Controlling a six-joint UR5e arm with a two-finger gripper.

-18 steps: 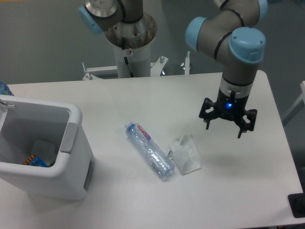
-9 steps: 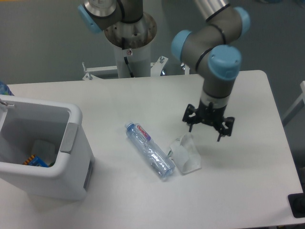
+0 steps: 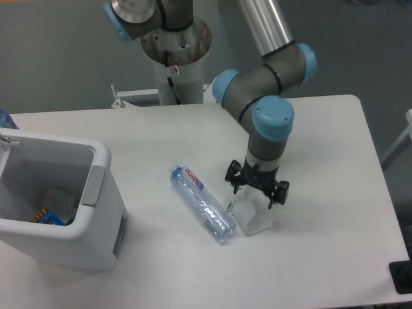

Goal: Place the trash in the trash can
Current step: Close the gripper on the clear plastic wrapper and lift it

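Table (image 3: 322, 257) surface is plain white with rounded corners, set before a grey wall, and the arm's round base post (image 3: 175, 58) stands at its far edge, up and to the left of the claw (image 3: 257, 192). The claw points down with its fingers spread open, holding nothing, directly over the wrapper (image 3: 252, 215), which lies on the table just beneath its tips; whether the tips touch the plastic cannot be told. The bottle (image 3: 201, 203) lies on its side just left of the claw, its pale blue cap toward the far left and its other end close beside the wrapper. The trash can (image 3: 96, 212) sits well to the left of the claw at the table's left edge, open-topped, with something coloured lying at its bottom.

Compared with a second ago, the claw has travelled left and down from a spot well to the right of the wrapper. Bottle, wrapper and trash can lie where they were.
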